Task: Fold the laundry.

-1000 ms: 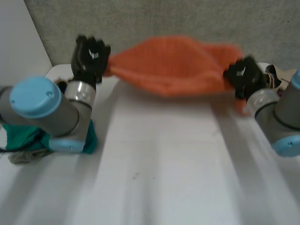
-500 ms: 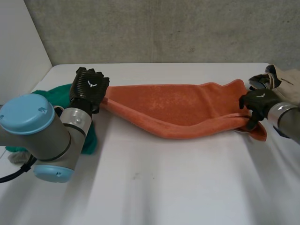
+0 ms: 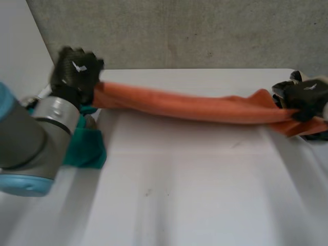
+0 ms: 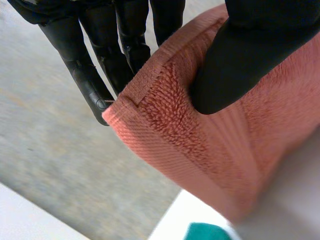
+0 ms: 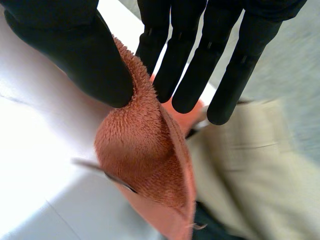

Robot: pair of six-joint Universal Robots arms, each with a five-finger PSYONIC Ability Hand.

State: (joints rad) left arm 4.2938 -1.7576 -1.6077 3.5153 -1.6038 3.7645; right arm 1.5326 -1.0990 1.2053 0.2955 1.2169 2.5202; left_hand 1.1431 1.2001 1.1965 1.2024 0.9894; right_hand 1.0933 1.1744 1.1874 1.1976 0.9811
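While both hands grip its ends, the orange towel [image 3: 195,106] stretches as a narrow band across the counter's [image 3: 179,184] far part.
Seen from the head view, the left hand [image 3: 76,72] is at the far left edge and the right hand [image 3: 302,97] at the far right, with broad bare counter nearer; a green cloth [image 3: 87,148] lies beside the left arm [image 3: 31,133]. From the left wrist, thumb and fingers [image 4: 95,85] pinch the towel's hemmed corner. From the right wrist, thumb and fingers [image 5: 220,65] clamp a bunched end, with a beige garment [image 5: 255,170] just beside it.
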